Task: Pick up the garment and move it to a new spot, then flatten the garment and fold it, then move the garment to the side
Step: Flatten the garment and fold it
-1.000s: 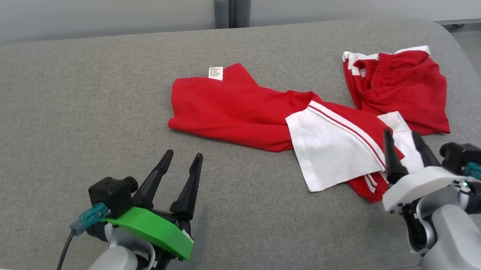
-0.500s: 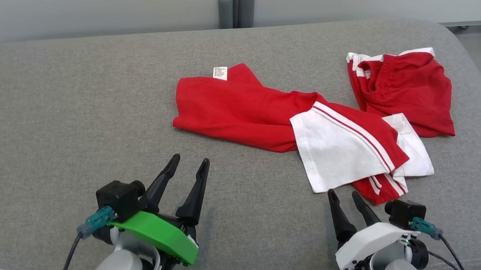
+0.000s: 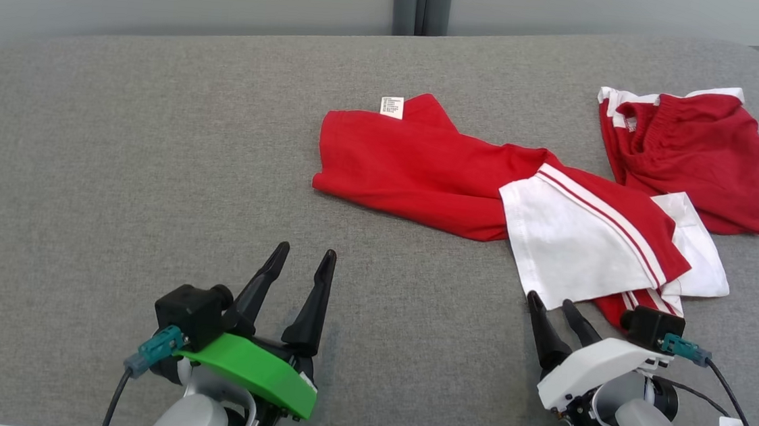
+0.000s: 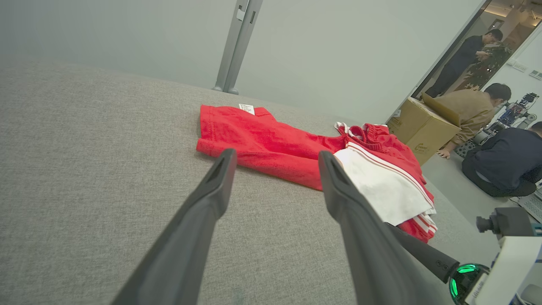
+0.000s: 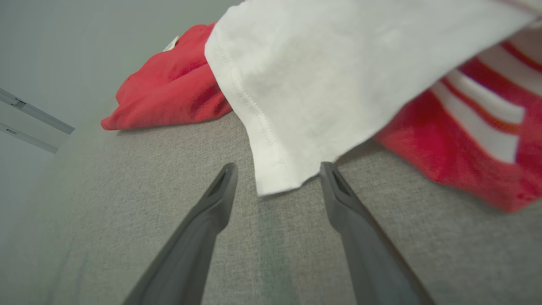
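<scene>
Right, I see the red-and-white garment lying crumpled on the grey cushion; my right gripper sits spread and empty just beside its white corner; my left gripper, likewise spread, holds nothing, well apart.

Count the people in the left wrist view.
3: a standing person farthest back, a tan-clad person behind the cardboard box, a dark-clad person sitting nearest. Others may be hidden.

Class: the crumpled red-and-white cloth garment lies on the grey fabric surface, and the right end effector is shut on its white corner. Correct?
No: the right end effector is open, astride the white corner of the red-and-white cloth garment; the right wrist view shows it.
</scene>
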{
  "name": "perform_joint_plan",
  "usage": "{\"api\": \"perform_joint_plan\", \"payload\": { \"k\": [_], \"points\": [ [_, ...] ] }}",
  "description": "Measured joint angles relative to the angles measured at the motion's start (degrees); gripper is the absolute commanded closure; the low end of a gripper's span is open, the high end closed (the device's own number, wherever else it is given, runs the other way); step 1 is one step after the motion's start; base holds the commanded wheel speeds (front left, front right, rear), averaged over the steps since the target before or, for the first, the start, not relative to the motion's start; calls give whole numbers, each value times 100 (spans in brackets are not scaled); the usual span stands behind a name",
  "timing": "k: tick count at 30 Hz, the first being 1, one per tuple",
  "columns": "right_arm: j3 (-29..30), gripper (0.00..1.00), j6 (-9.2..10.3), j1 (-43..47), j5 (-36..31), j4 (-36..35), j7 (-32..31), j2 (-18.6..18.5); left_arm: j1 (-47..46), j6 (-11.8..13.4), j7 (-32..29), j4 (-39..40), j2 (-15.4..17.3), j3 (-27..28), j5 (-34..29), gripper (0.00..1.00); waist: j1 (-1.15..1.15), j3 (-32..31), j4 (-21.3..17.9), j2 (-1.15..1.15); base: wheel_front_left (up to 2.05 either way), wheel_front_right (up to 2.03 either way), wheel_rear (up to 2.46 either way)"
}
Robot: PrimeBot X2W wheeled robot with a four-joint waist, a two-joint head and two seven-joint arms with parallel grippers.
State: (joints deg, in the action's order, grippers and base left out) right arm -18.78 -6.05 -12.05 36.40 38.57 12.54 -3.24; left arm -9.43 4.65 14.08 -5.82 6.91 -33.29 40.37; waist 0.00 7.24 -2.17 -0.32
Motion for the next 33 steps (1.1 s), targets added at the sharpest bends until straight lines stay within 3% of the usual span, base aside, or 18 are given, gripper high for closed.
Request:
{"api": "perform_joint_plan", "payload": {
  "k": [8,17,33],
  "points": [
    [-2,15,-15,-188,176,252,-148,-8,-1,0,-41,58,0,-3,-36,0,0,82,248,0,0,0,0],
    [-9,21,14,-266,182,342,-89,-15,-1,1,-41,76,26,80,-37,0,0,98,402,0,0,0,0],
    [96,25,70,-18,179,138,79,11,9,43,-34,224,115,187,-40,0,0,153,76,0,0,0,0]
  ]
}}
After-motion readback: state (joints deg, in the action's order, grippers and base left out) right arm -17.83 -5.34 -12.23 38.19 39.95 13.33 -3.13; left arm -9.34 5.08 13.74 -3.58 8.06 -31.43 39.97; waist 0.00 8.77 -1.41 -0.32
